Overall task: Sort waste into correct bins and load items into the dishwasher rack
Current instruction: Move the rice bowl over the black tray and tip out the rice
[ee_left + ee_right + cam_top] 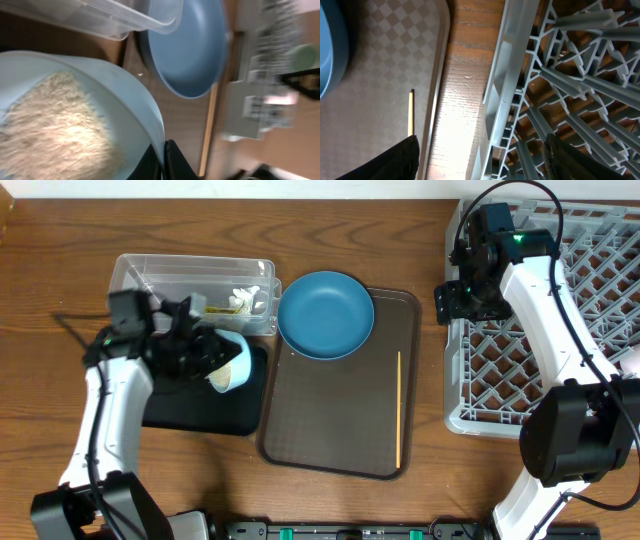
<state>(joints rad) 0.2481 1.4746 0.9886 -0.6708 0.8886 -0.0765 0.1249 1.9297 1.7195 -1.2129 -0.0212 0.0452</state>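
Left tool (212,352) pinches the rim of the bowl (230,366), which is tilted above the black tray (200,418) with rice (55,125) inside. Right tool (482,157) is spread wide and empty over the rack (600,280) edge. Risk: the thin rim grip may slip, and more tilt could scatter rice onto the desk (60,240).

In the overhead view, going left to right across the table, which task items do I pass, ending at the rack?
pale blue bowl → dark blue dish → wooden stick → dishwasher rack
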